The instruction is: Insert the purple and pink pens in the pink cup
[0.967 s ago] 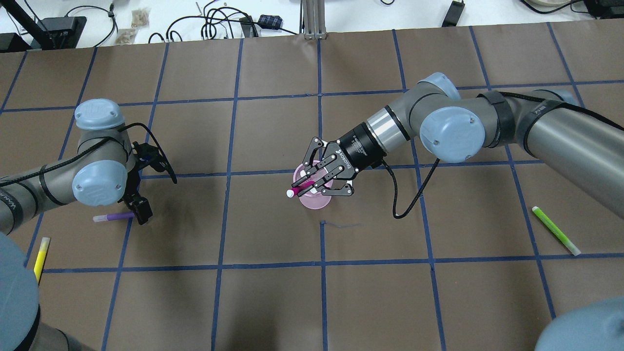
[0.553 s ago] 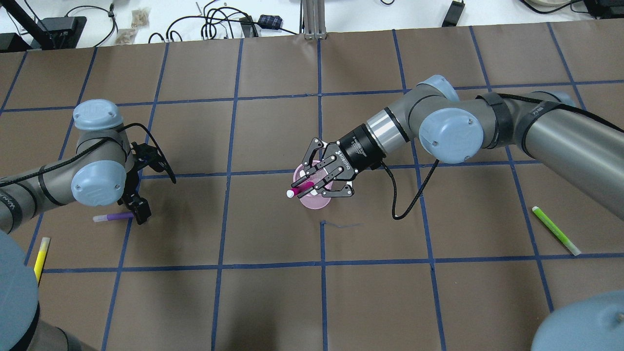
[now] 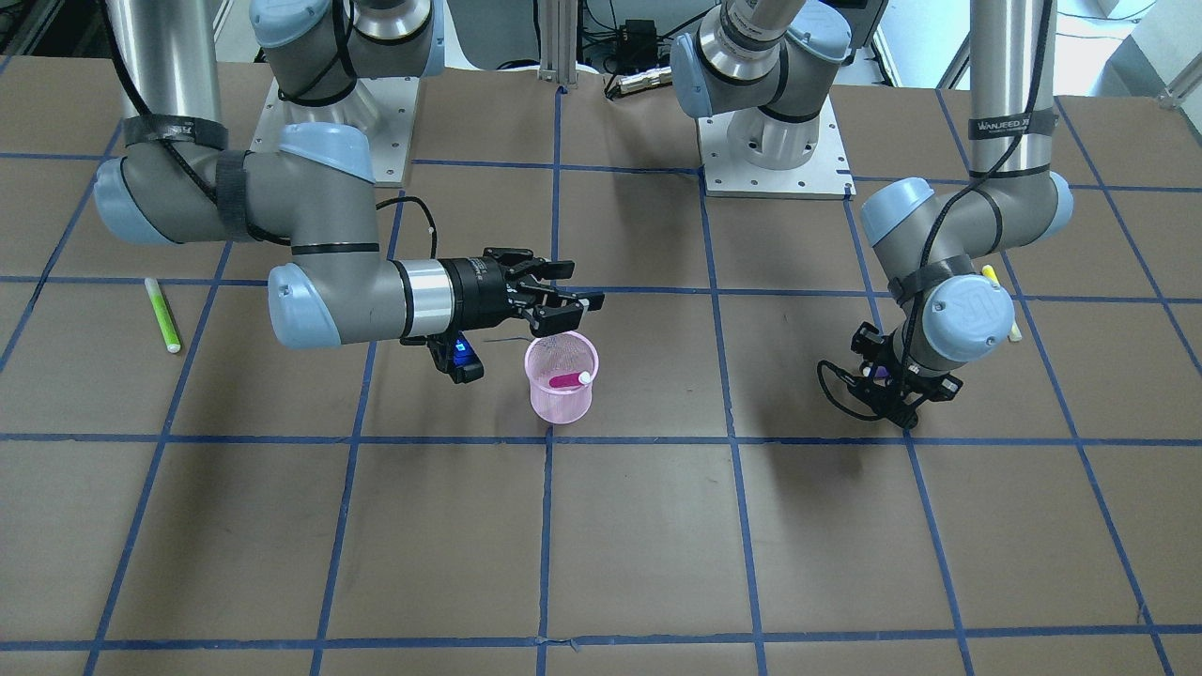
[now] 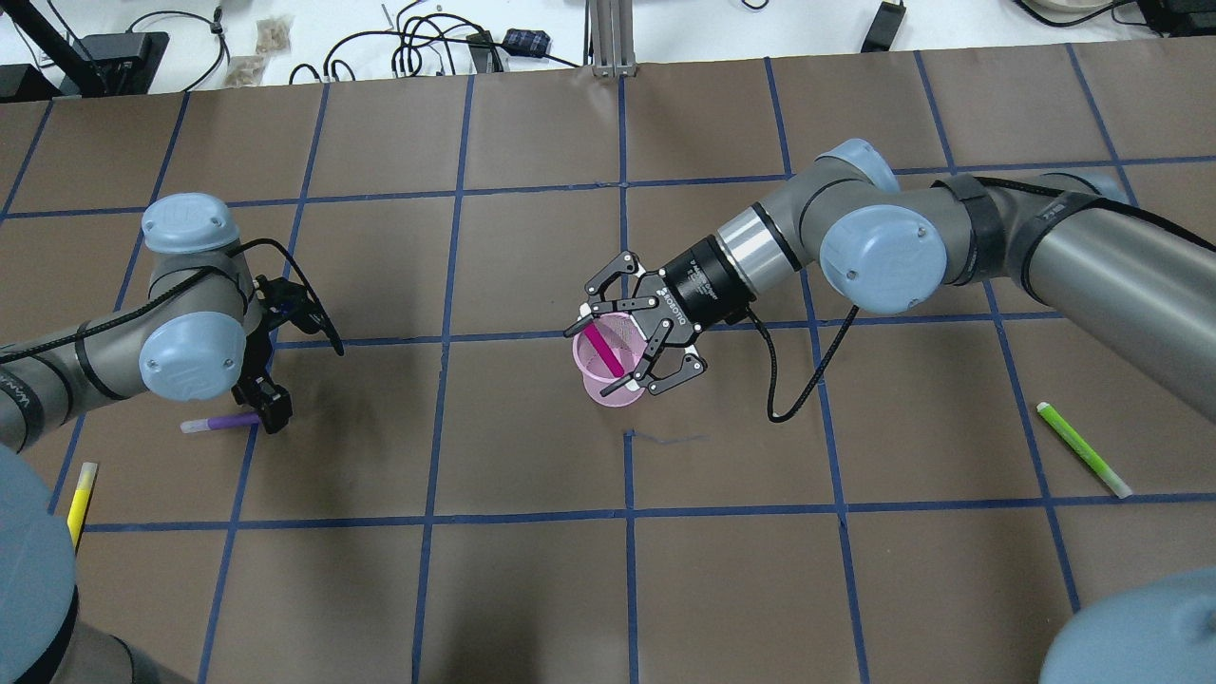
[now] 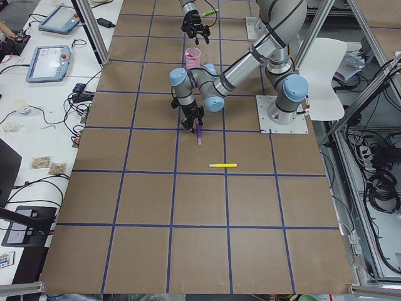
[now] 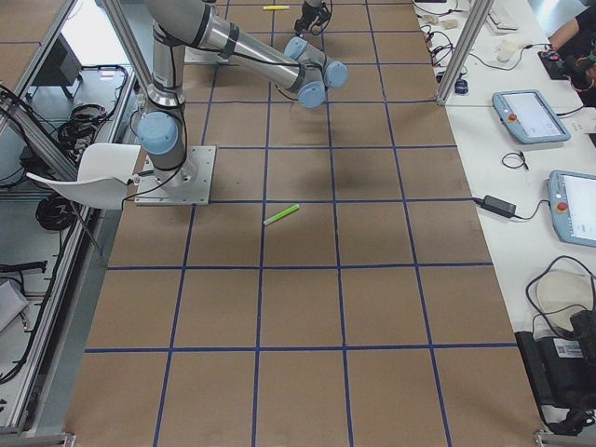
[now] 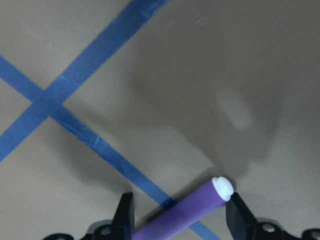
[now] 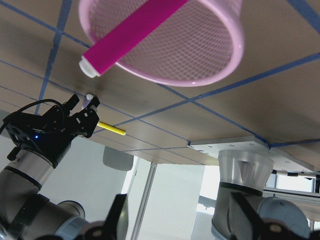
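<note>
The pink mesh cup (image 4: pixel 613 391) stands upright near the table's middle. The pink pen (image 4: pixel 603 350) leans inside it, white cap at the rim; both also show in the front view, cup (image 3: pixel 561 399) and pen (image 3: pixel 566 380). My right gripper (image 4: pixel 591 361) is open just above the cup's rim and holds nothing. In the right wrist view the cup (image 8: pixel 200 55) and pen (image 8: pixel 132 27) are close below. The purple pen (image 4: pixel 223 422) lies flat on the table. My left gripper (image 4: pixel 271 410) is open, low over its end, with a finger on each side (image 7: pixel 181 220) of the pen (image 7: pixel 180 215).
A green pen (image 4: pixel 1081 448) lies on the table at the right. A yellow pen (image 4: pixel 81 494) lies at the left well in from the front edge. Cables and boxes sit beyond the table's far edge.
My right gripper has opened and drawn back a little. The pink pen has dropped from its fingers into the cup. The left arm has hardly moved.
</note>
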Tool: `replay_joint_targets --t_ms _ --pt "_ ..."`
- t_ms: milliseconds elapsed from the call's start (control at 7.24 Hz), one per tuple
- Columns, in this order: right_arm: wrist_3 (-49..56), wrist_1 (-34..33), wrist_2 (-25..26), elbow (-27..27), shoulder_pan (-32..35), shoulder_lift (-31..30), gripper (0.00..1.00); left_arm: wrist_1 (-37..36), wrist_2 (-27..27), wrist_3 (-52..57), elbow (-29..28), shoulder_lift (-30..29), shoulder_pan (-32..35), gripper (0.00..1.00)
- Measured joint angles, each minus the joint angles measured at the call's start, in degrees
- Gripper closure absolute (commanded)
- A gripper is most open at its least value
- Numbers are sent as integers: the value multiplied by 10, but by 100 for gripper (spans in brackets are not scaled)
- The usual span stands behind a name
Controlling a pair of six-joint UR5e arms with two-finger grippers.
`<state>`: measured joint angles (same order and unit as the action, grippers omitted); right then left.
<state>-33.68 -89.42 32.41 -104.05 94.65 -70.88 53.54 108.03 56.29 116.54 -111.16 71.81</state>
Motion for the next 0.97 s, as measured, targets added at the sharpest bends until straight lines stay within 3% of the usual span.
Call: replay_joint_targets --t_ms 138,276,691,967 --pt "-5 -2 48 26 -10 -3 0 -3 0 1 -1 -1 0 76" --pt "-16 0 118 72 -22 -6 0 -6 0 3 -2 -1 0 90" --pt "-40 2 360 192 -36 -26 0 -11 0 7 -4 -2 0 100" --pt "-27 3 493 222 -37 -50 0 -12 0 8 -6 -1 0 100"
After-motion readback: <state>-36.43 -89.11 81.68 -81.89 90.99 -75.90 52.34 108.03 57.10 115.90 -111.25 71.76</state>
